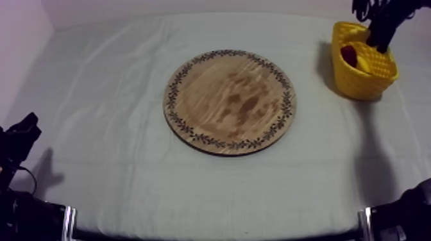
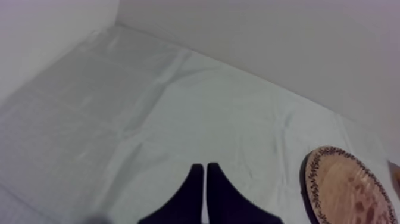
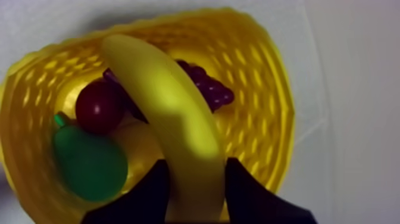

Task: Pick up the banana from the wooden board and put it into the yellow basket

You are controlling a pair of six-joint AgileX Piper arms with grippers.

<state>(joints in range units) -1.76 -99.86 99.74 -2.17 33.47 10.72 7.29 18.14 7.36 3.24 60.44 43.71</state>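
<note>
The banana (image 3: 161,113) is inside the basket (image 3: 262,89), a smooth, waxy yellow curve leaning across the opening. The right gripper (image 3: 196,165) is clenched on its near end, with one black finger pressed to each side. The basket is bright yellow plastic, oval, and its walls are pierced with a lattice of little holes. Beneath the banana lies a matte green pear (image 3: 89,167) with a short stem. A glossy small red fruit (image 3: 100,106) sits just beside the pear. A knobbly, dark purple bunch of grapes (image 3: 209,88) lies partly under the banana.

From above, the basket stands at the far right of the cloth (image 1: 115,128), well apart from the board (image 1: 231,102). The right arm (image 1: 385,19) reaches down into the basket. The board is a flat round of pale wood in the middle of the cloth, with darker blotches in its grain. A ring of small dark leaves runs round its rim.

The left gripper (image 2: 205,170) hangs low at the near left over bare cloth. Its fingers are pressed together into a narrow wedge with nothing between them. The cloth is grey-white and soft, run through with shallow creases. Plain pale walls (image 2: 268,36) meet its far edge and left side.
</note>
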